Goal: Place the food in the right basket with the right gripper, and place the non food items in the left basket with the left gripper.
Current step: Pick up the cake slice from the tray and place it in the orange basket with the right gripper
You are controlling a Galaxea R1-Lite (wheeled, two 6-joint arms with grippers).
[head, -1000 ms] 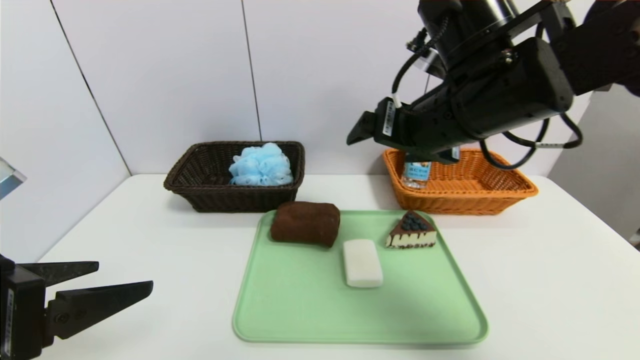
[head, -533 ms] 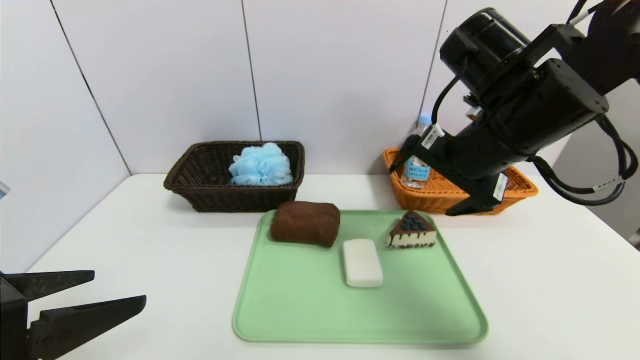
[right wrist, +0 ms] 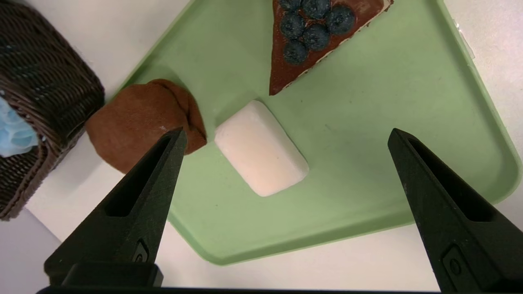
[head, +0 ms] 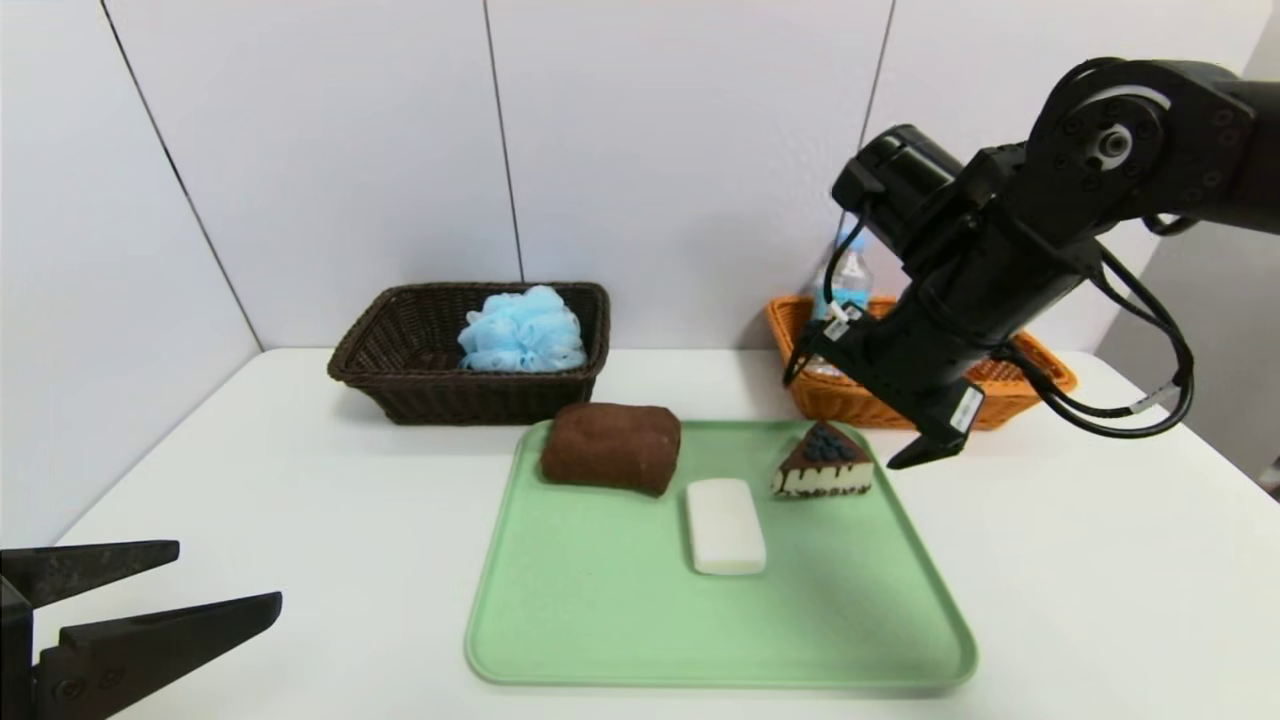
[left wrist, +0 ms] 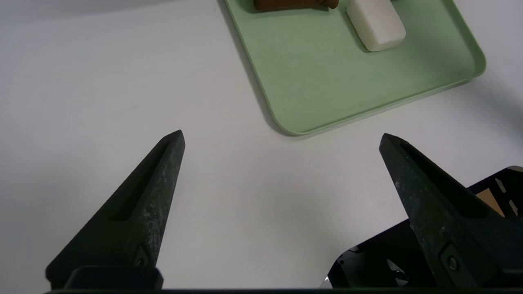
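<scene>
Head view: the black right gripper [head: 845, 415], fingers spread wide and holding nothing, hangs in front of the orange-tan woven wicker basket [head: 1010, 395] at the far right of the white desk [head: 340, 580]. In that basket a clear plastic bottle with a light-blue cap [head: 850, 275] stands upright. On the green rectangular tray [head: 600, 610] lie a triangular chocolate cake slice with blueberries [head: 824, 465] at far right, a white rounded soap bar [head: 725, 527] and a brown rolled towel [head: 612, 447] at far left. The dark brown woven basket [head: 470, 397], far left, holds a light-blue mesh pouf [head: 525, 332]. The black left gripper [head: 230, 575], open and unloaded, is parked near left.
</scene>
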